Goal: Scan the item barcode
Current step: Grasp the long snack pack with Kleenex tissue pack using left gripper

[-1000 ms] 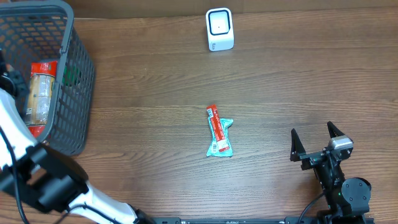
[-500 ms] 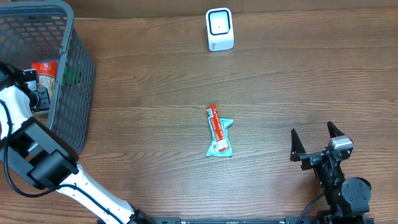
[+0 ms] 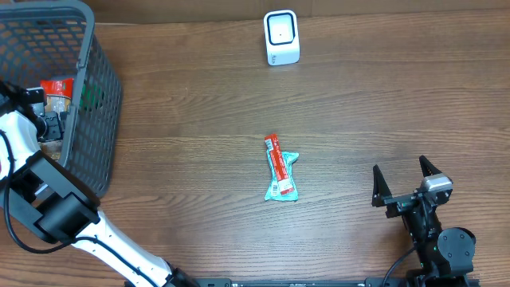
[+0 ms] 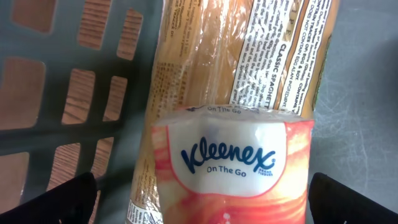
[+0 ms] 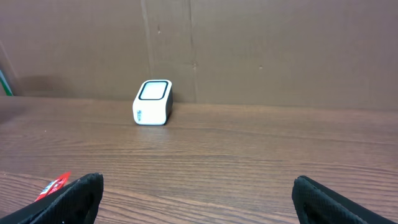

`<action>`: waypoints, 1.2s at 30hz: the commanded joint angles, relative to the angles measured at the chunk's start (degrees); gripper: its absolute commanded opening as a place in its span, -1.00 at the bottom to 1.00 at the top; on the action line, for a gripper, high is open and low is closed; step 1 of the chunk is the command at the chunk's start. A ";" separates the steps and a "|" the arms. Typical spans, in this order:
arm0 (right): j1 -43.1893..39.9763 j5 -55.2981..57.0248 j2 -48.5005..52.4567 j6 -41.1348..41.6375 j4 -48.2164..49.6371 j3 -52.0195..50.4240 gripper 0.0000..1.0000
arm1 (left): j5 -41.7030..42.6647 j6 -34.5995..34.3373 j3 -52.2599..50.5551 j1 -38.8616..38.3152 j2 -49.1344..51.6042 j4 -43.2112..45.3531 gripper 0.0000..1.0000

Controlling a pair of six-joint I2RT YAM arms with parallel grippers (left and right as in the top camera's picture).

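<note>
While left gripper [image 4: 205, 196] hangs inside basket [image 3: 97, 96] w/ fingers [image 4: 59, 200] wide apart, Kleenex pack [image 4: 230, 168] lies unheld atop spaghetti pack [image 4: 199, 56], teal-red packet [image 3: 280, 169] at centre of table [image 3: 183, 167] (scanner [image 3: 281, 37] at far edge), right gripper [image 3: 401, 170] spread, empty.

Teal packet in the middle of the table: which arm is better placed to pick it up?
Probably the right. The right hand is open over the table, and the teal packet lies nearer to it. The left hand is open too, but down in the basket over the Kleenex pack.
</note>
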 commanded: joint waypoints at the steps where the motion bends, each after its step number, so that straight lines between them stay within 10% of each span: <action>1: 0.11 0.48 -0.39 0.52 0.26 -0.61 1.00 | -0.09 0.09 0.02 0.44 3.10 0.07 0.99; 9: 0.11 0.48 -0.39 0.52 0.26 -0.61 1.00 | 0.15 0.04 0.00 0.94 7.28 0.11 0.98; 15: 0.11 0.48 -0.39 0.52 0.26 -0.61 1.00 | 0.98 0.02 0.00 1.46 9.84 -1.22 -0.42; 36: 0.11 0.48 -0.39 0.52 0.26 -0.61 1.00 | 5.68 -9.40 9.40 1.33 -3.85 -0.96 -0.92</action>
